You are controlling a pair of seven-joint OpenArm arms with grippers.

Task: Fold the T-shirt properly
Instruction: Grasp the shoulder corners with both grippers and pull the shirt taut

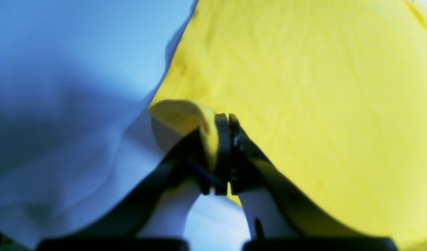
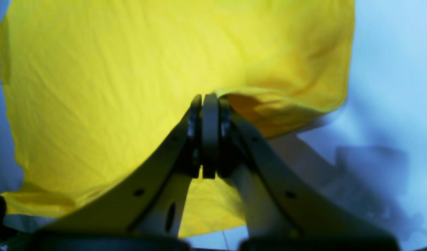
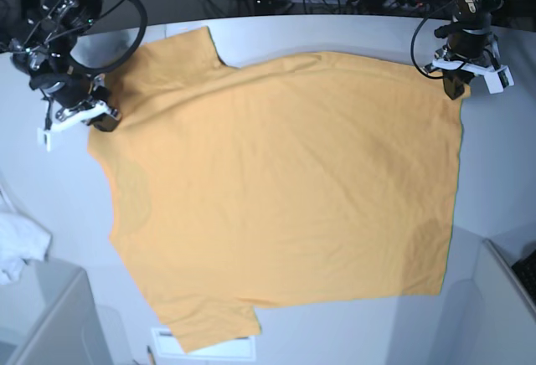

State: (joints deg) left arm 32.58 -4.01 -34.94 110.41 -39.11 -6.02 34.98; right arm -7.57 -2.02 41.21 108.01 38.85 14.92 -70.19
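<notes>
T-shirt (image 3: pixel 285 189): we log it flat on the table (image 3: pixel 502 181). Left gripper (image 1: pixel 227 120) and right gripper (image 2: pixel 210 101), apparently clamped on far corners; cloth extends toward us.

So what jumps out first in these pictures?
The big orange-yellow T-shirt, spread nearly flat over most of the pale table. Next, the two black grippers pinching its far edge: the left gripper at the corner on the base view's right, the right gripper on its left. Last, a crumpled white cloth at the table's left edge.
</notes>
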